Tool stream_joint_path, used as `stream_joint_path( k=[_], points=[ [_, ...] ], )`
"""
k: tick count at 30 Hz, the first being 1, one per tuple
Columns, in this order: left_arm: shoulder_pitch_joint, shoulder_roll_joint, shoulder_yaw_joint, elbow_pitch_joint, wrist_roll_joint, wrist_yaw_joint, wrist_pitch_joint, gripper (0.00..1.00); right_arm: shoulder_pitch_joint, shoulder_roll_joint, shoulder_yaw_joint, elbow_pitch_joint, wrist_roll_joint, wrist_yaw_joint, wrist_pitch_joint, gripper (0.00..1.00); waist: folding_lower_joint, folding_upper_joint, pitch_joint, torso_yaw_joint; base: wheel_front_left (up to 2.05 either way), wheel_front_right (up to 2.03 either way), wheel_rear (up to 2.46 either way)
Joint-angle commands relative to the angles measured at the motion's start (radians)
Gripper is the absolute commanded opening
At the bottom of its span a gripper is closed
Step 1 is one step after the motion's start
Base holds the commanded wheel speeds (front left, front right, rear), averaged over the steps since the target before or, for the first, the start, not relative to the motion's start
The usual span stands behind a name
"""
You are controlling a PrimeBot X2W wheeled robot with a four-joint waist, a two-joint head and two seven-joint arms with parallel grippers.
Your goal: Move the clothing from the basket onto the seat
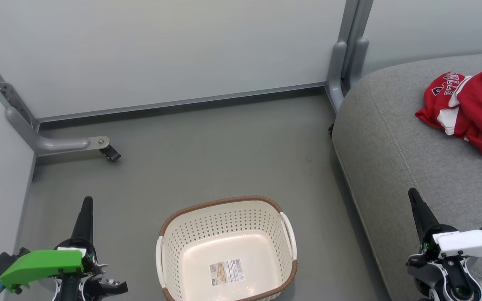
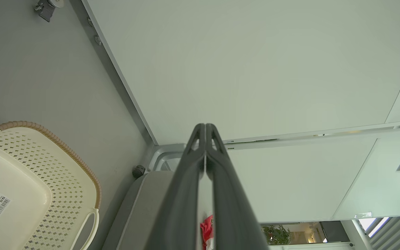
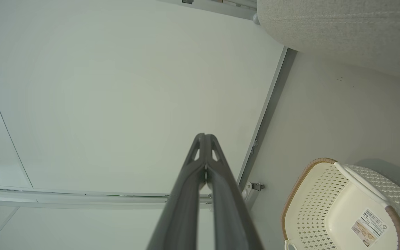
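The left gripper (image 1: 87, 205) hung low on the robot's left with its two dark fingers pressed flat together and nothing between them. The right gripper (image 1: 414, 197) matched it on the other side, pinched closed and empty, its tip showing against the near part of the seat (image 1: 391, 142). Between the two arms the basket (image 1: 220, 202) sat on the grey floor (image 1: 224, 142), just beside the seat's rounded flank. It held nothing but the label sticker (image 1: 226, 271) stuck to its bottom. The clothing (image 1: 471, 110) lay well apart from it, up on the far right of the grey cushion. It was a crumpled red heap with white trim and lettering that ran past the edge of the head view, so I could not tell whether it was one piece or two. To my eye the job looked as good as finished, with nothing in the basket to fetch and both claws idle. Farther out stood pale partition panels (image 1: 161, 54), a metal foot with a small black caster (image 1: 110, 154) on the left, and a grey post (image 1: 345, 62) at the corner by the seat. None of it came between basket and cushion, and I saw nothing that would hinder a reach either way.
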Motion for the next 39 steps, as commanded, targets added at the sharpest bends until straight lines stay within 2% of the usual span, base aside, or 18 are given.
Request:
stream_joint_path(
  k=[1,17,39],
  points=[
    [-0.021,0.001,0.007,-0.005,-0.02,-0.007,0.005,0.0,-0.017,-0.006,-0.004,0.002,0.022,0.0,0.009,0.0,0.0,0.0,0.0,-0.002,0.0,0.0,0.0],
    [-0.023,0.001,0.02,-0.005,-0.131,-0.014,0.034,0.0,-0.02,-0.007,-0.01,0.012,0.131,0.0,0.037,0.0,0.0,0.0,-0.003,-0.02,0.0,0.0,0.0],
    [-0.023,0.001,0.02,-0.005,-0.13,-0.014,0.036,0.0,-0.018,-0.007,-0.01,0.011,0.133,0.0,0.038,0.0,0.0,0.0,-0.003,-0.021,0.0,0.0,0.0]
  ],
)
